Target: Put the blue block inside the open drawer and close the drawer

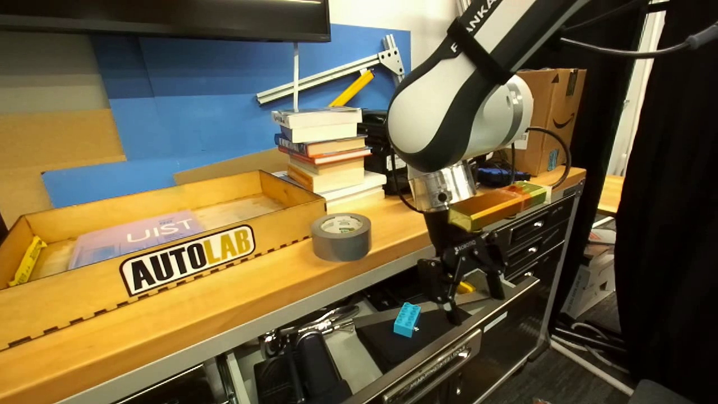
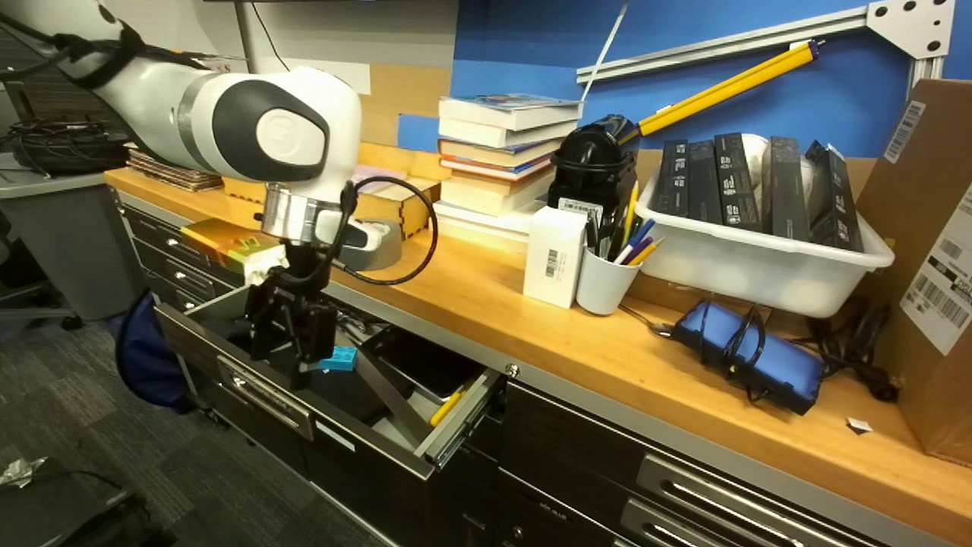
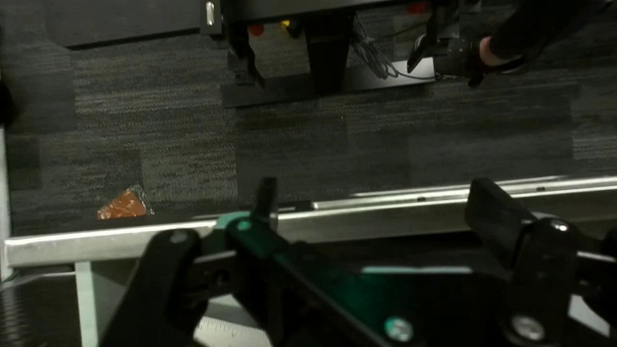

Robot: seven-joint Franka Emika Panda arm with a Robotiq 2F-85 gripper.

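The blue block [image 1: 406,320] is small and light blue, with studs on top. It lies inside the open drawer [image 1: 510,303] on a dark flat surface, and it also shows in an exterior view [image 2: 339,358]. The drawer's black front with its bar handle [image 2: 262,395] is pulled well out. My gripper [image 1: 474,306] points down over the drawer, close to its front edge, with its fingers spread. It is apart from the block, and nothing is between the fingers. In the wrist view, my open gripper [image 3: 373,200] is above the drawer's metal rim [image 3: 385,224]; the block is out of view there.
The drawer also holds metal tools [image 1: 325,325], dark objects and a yellow item [image 2: 448,408]. On the wooden counter [image 1: 280,286] stand a grey tape roll [image 1: 342,241], a wooden AUTOLAB box [image 1: 291,224] and stacked books [image 1: 328,168]. An orange-yellow bar [image 1: 493,207] is beside my wrist.
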